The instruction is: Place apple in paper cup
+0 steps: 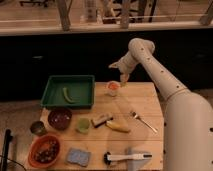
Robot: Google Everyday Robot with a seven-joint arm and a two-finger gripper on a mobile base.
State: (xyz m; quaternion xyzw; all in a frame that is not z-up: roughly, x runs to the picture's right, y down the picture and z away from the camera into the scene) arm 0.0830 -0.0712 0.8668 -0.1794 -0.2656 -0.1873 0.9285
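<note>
The paper cup (113,92) is small and pale and stands at the far edge of the wooden table (145,102), just right of the green tray (69,91). The orange-red apple (113,85) shows in the cup's mouth and sits inside it. My gripper (122,78) hangs at the end of the white arm (155,67), just above and to the right of the cup, pointing down. It does not touch the apple as far as I can see.
The green tray holds a long green vegetable (67,95). In front stand a dark red bowl (60,118), a light green cup (83,125), a dark grey cup (38,128) and an orange bowl (45,150). A yellow banana-like piece (118,126), a fork (143,121), a blue sponge (78,156) and a brush (127,158) lie nearby.
</note>
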